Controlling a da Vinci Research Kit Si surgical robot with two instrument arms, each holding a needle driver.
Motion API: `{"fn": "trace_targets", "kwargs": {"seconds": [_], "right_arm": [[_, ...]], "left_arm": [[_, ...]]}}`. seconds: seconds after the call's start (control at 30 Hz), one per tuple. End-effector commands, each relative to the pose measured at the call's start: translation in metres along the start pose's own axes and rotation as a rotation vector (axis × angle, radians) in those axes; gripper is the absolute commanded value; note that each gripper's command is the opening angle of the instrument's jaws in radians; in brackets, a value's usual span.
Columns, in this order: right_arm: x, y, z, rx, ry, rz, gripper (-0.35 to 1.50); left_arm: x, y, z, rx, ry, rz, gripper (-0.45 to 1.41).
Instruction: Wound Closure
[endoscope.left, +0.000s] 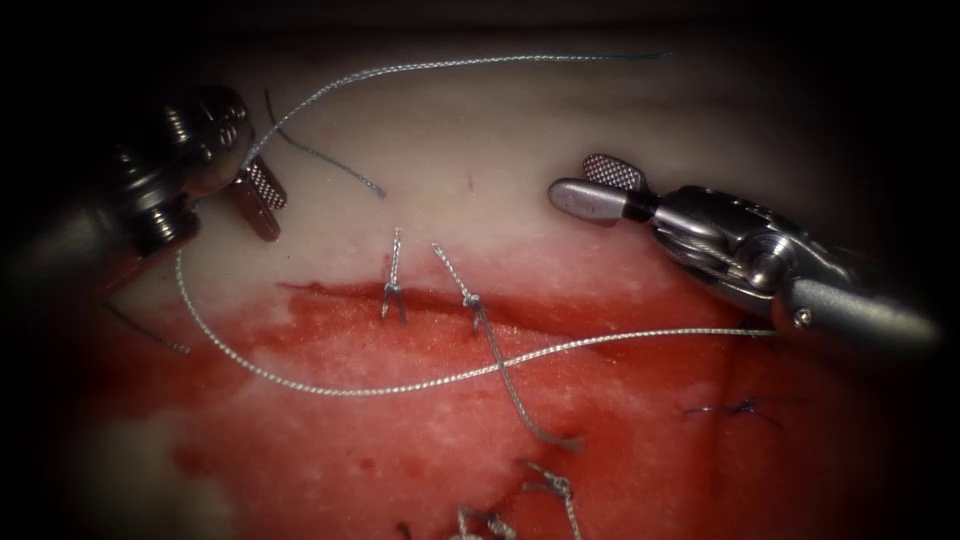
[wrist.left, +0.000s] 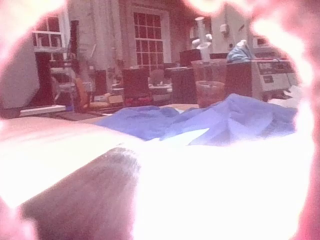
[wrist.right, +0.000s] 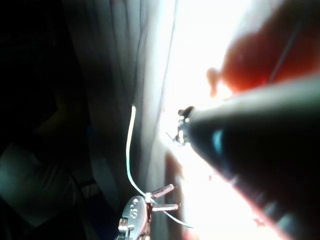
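1. Here, left pincer (endoscope.left: 277, 217) over pale tissue (endoscope.left: 480, 130) at the cut's (endoscope.left: 620, 312) left end, released; thread (endoscope.left: 400, 70) passing between the parted jaws near their hinge, apparently to keep the strand lifted rather than clamped. Same parted jaws and strand in the right wrist view (wrist.right: 167, 197).
2. Right pincer (endoscope.left: 575, 182) above the cut toward its right, released and grasping nothing, seemingly poised clear of the strands.
3. Thread also looped across the red fluid (endoscope.left: 330, 420), slack, toward the right tool's shaft.
4. Two knotted stitches (endoscope.left: 393, 290) (endoscope.left: 472, 300) bridging the cut, tails trimmed short and standing, except one long tail trailing down from the right stitch.
5. Needle: position cannot be told.
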Motion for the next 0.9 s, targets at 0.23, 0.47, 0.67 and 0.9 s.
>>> {"fn": "trace_targets", "kwargs": {"seconds": [0.23, 0.47, 0.67, 0.9], "right_arm": [[-0.0014, 0.0005, 0.0001, -0.01, -0.005, -0.002, 1.41], [-0.0015, 0.0007, 0.0, -0.012, -0.004, 0.0, 1.41], [-0.0015, 0.0007, 0.0, -0.017, -0.002, -0.001, 1.41], [-0.0013, 0.0007, 0.0001, -0.022, -0.001, -0.003, 1.41]], "left_arm": [[0.004, 0.0031, -0.0009, -0.061, 0.153, 0.179, 0.51], [0.0061, 0.0066, 0.0053, -0.134, 0.232, 0.446, 1.23], [0.0066, 0.0058, 0.005, -0.141, 0.551, 0.342, 1.23], [0.0055, 0.0057, -0.0022, -0.515, 0.69, -0.205, 1.25]]}}
